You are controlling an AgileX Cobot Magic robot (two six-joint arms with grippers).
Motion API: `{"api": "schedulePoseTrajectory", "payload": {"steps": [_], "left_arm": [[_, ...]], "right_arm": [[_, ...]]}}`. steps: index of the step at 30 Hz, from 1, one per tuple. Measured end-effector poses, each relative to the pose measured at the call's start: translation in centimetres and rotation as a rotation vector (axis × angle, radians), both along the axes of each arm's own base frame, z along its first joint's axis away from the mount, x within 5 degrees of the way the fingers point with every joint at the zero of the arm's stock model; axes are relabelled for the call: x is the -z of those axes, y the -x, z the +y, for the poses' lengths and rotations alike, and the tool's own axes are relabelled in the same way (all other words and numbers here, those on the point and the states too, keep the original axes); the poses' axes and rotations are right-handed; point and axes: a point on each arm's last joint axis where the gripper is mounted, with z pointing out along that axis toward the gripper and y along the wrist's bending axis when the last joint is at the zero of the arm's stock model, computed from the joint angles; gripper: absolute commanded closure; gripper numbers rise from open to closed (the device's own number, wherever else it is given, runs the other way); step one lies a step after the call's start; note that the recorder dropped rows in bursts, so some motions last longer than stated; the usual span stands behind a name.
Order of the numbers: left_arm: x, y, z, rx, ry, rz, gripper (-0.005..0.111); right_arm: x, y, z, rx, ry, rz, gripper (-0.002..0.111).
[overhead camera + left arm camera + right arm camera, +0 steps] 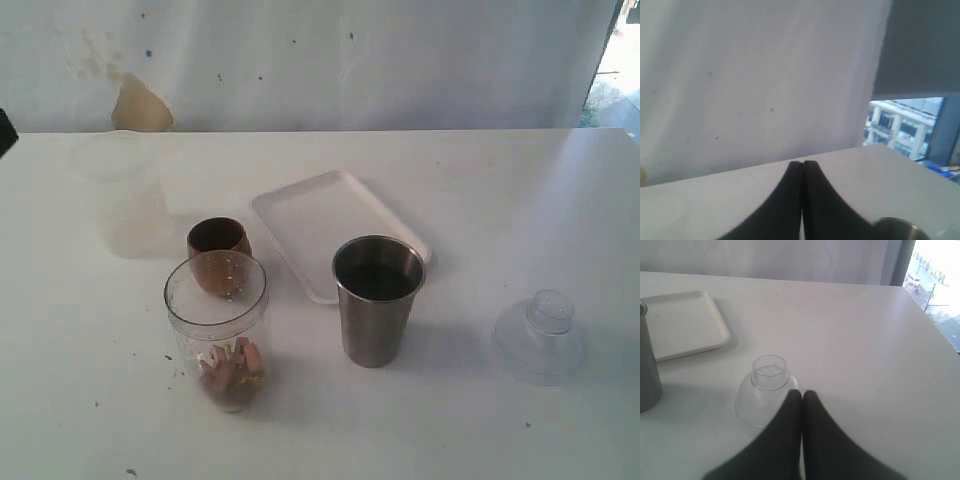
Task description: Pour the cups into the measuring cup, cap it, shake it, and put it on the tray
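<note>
The clear measuring cup [217, 330] stands uncapped near the front left, with orange and brown bits in its bottom. Just behind it sits the brown wooden cup [218, 243]. The steel tumbler [377, 300] stands to their right, its inside dark. The white tray [320, 215] lies behind the tumbler. A clear domed cap [543, 335] rests at the right. Only a dark bit of my left gripper shows at the left edge of the exterior view. My left gripper [802, 163] is shut and empty above the table, with a steel rim [896, 227] beside it. My right gripper [802, 393] is shut and empty, high above the table, short of the cap [769, 372].
A frosted translucent beaker [113, 190] stands faintly at the back left. The table's far edge meets a stained white wall. In the right wrist view the tray [680, 325] and the steel tumbler [647, 372] lie beyond the cap. A window shows at the right.
</note>
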Motion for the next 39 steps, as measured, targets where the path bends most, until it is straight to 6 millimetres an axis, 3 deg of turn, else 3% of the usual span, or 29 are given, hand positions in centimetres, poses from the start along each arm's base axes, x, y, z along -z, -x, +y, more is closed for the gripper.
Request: {"api": "schedulePoseTrajectory", "payload": {"steps": [4, 7, 15, 22, 29, 39], "left_arm": [[0.6, 1.3, -1.3, 0.180, -0.067, -0.118, 0.106], [1.0, 1.8, -1.7, 0.251, -0.099, -0.093, 0.107], [2.3, 2.5, -0.4, 0.147, -0.133, 0.099, 0.107], [1.6, 5.0, 0.6, 0.127, -0.152, 0.058, 0.107], [0.4, 7.5, 1.7, 0.105, -0.026, -0.017, 0.107], [0.3, 8.8, 1.3, 0.193, -0.015, -0.042, 0.107]], "right_arm": [[0.0, 0.0, 0.0, 0.000, 0.000, 0.000, 0.108], [0.0, 0.0, 0.0, 0.000, 0.000, 0.000, 0.108], [0.0, 0.0, 0.0, 0.000, 0.000, 0.000, 0.108], [0.0, 0.0, 0.0, 0.000, 0.000, 0.000, 0.108], [0.0, 0.0, 0.0, 0.000, 0.000, 0.000, 0.108], [0.0, 0.0, 0.0, 0.000, 0.000, 0.000, 0.108]]}}
